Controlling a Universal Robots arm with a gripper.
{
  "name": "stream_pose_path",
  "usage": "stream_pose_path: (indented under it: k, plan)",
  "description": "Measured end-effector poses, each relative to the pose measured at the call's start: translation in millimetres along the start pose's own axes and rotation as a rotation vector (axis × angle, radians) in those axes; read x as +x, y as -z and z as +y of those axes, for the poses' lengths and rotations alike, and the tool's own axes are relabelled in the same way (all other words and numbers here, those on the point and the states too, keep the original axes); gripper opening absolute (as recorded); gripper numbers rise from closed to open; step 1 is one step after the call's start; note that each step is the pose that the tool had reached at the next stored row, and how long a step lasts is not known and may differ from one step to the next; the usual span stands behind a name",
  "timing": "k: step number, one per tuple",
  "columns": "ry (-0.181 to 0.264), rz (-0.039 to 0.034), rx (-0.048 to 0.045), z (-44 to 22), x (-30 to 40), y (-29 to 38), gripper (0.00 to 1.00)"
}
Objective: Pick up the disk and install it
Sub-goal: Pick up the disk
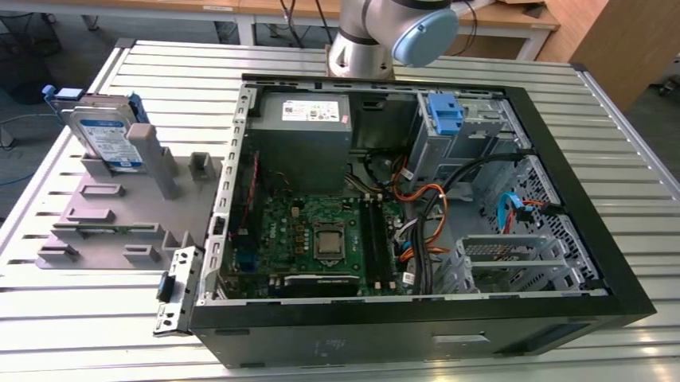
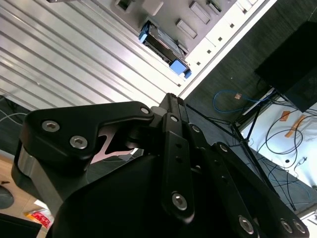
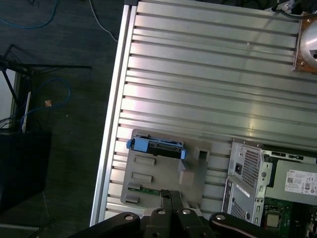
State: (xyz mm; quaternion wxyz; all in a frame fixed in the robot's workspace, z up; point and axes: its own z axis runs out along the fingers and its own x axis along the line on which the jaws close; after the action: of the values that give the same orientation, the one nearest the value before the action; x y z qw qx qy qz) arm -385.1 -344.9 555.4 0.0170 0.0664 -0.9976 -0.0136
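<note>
The gripper (image 3: 171, 195) is hanging well above the grey fixture (image 3: 148, 181), over the side away from the slot that holds the drive. Its fingers are pressing together at one tip and carrying nothing.

The disk (image 1: 104, 131) is standing on edge in that slot at the fixture's back corner, on the exterior view's left. It is on the side of the fixture away from the open computer case (image 1: 595, 239).

I judge the step in hand to be the reach for the disk. Doing it well is asking for the fingers to be parted wider than the drive is thick before they get close. The jaws should be squared to its two flat faces and centred over its upper edge. The descent should be straight, clear of the fixture's neighbouring uprights. The pads should be closing on the broad faces, not on an end tab, so the drive is not twisting in its slot.

The disk is showing as a flat rectangular silver hard drive. A white-and-blue label is facing the exterior view, and a blue plastic carrier is framing its edges. From above, in the first wrist view, it is reading as a thin dark strip between two blue ends.
</note>
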Motion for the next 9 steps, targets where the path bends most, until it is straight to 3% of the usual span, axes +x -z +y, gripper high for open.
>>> stream_pose_path:
  k: [9]
  plan:
    - [0.005, 0.0001, 0.0002, 0.0, 0.0, 0.0, 0.11]
